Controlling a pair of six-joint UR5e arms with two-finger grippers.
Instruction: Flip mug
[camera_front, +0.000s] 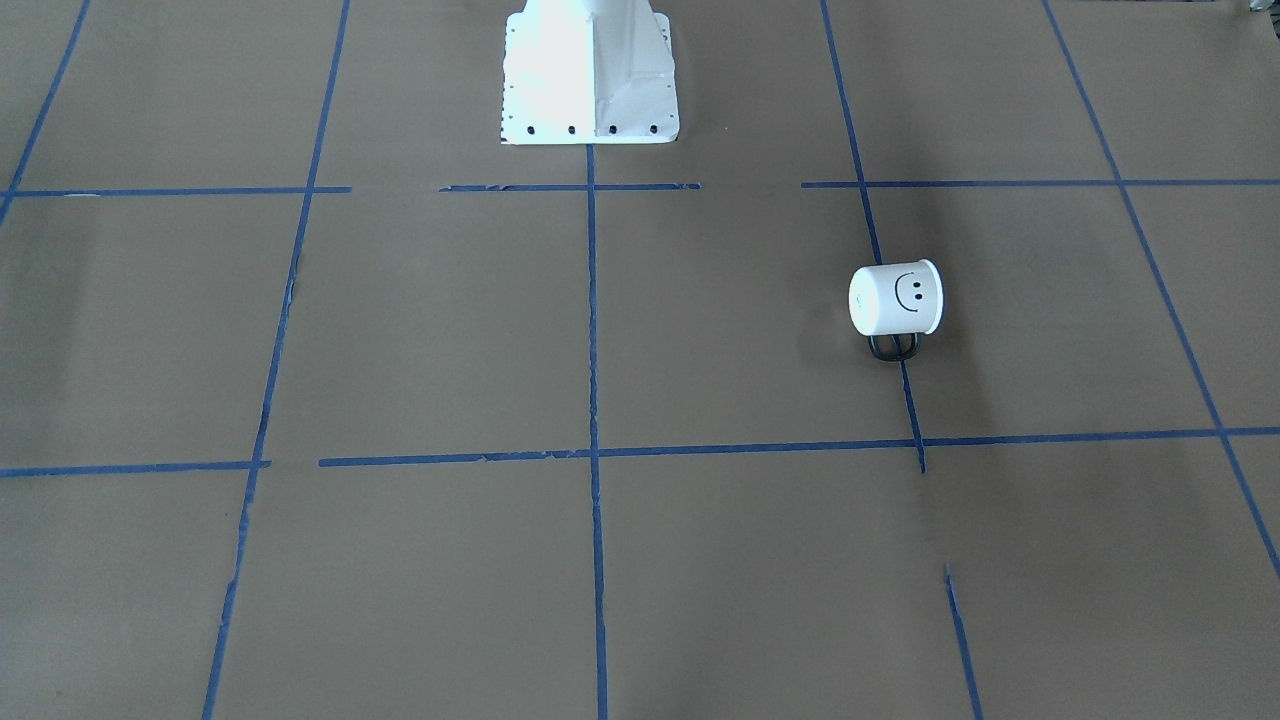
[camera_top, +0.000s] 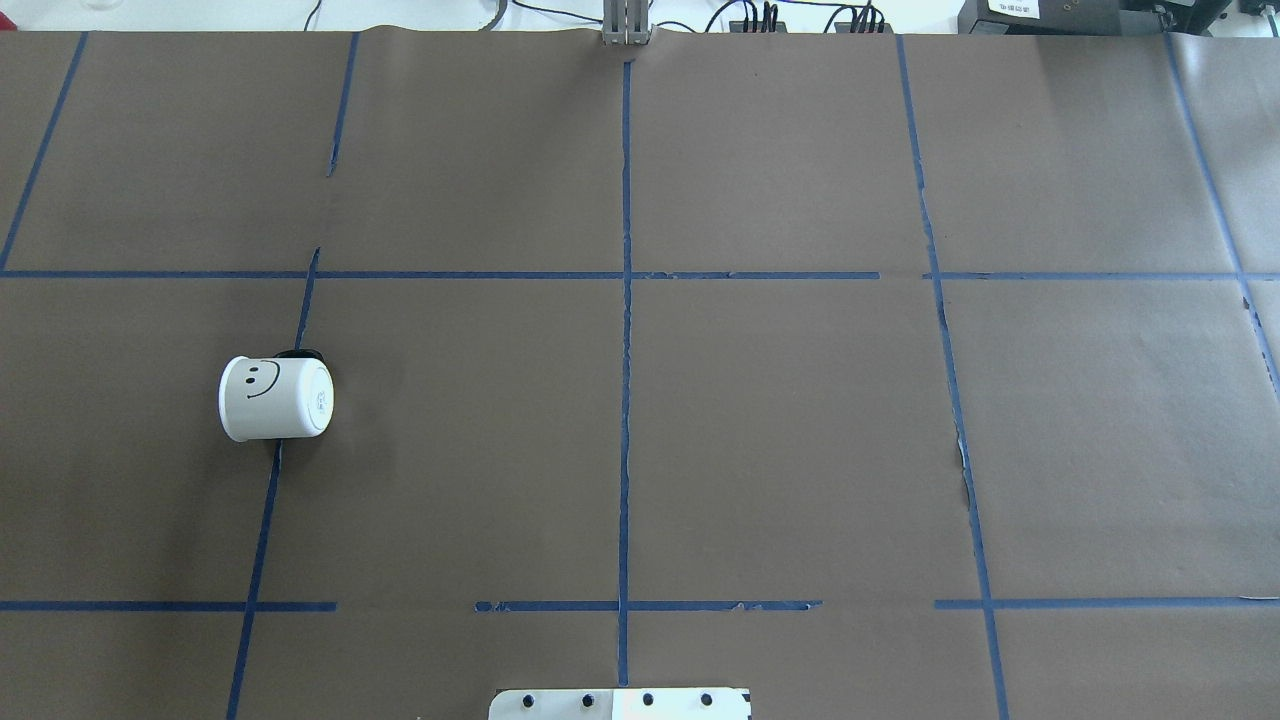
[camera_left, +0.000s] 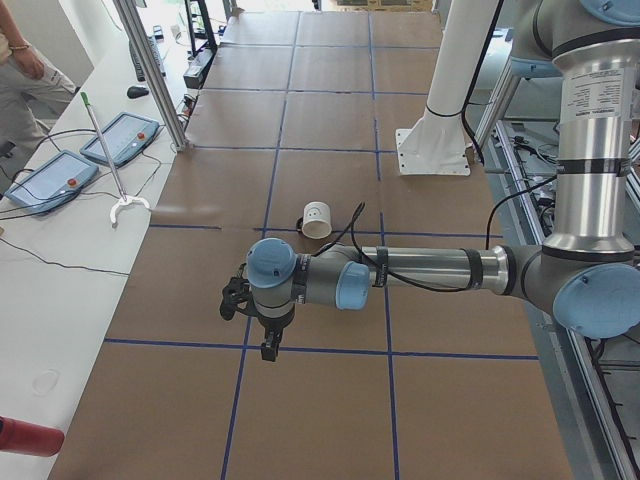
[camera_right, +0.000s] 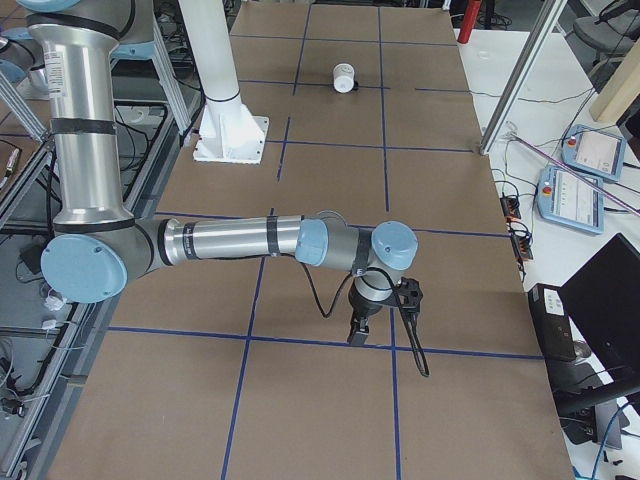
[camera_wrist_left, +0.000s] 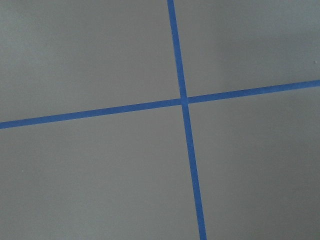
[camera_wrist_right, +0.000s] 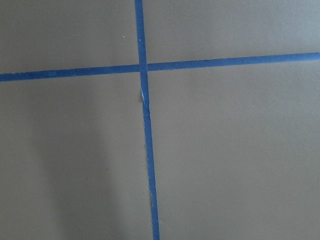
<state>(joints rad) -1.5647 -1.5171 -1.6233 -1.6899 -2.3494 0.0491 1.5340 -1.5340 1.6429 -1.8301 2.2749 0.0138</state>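
The white mug with a black smiley face lies on its side on the brown paper, on a blue tape line, with its black handle on the side away from the robot. It also shows in the overhead view, the exterior left view and the exterior right view. My left gripper hangs above the table, well short of the mug toward the table's end; I cannot tell whether it is open or shut. My right gripper hangs over the opposite end, far from the mug; I cannot tell its state either.
The white robot pedestal stands at the middle of the robot's table edge. Blue tape lines grid the paper. Two control pendants, a white rod and metal posts stand on the side bench, where a person stands.
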